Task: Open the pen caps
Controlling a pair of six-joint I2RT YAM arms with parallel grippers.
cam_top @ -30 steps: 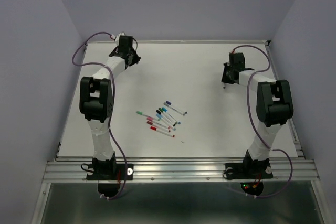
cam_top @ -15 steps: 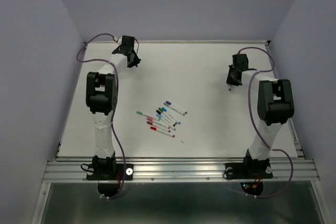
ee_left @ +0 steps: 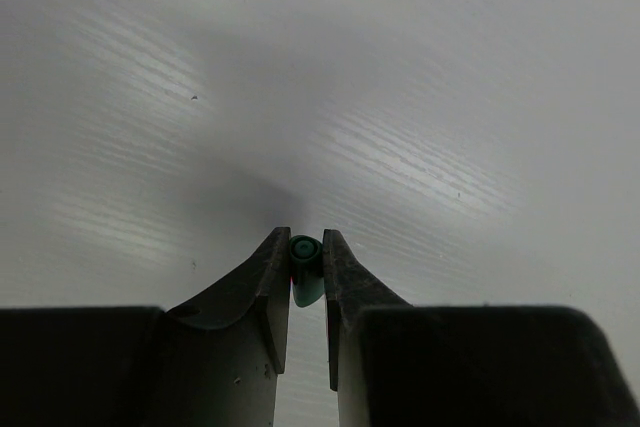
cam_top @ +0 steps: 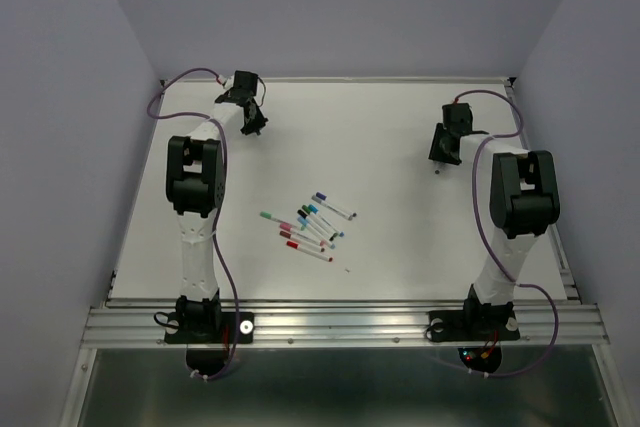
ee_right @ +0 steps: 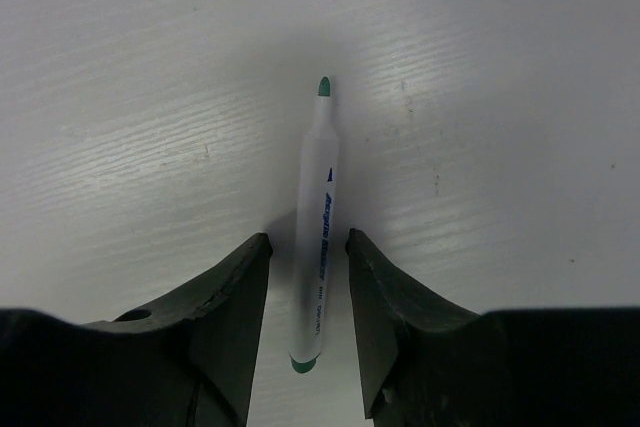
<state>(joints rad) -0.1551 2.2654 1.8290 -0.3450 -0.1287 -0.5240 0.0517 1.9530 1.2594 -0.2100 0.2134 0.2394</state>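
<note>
Pens (cam_top: 309,223) clustered, white table (cam_top: 410,217), lavender walls (cam_top: 340,7)

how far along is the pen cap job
One pen looks done: the green pen lies on the table with its tip bare, between the open jaws of the right claw. In hand: the left claw is shut on the green cap. Left: the cluster of pens mid-table, which appear to have their caps on, though they are small in the top view.
</note>
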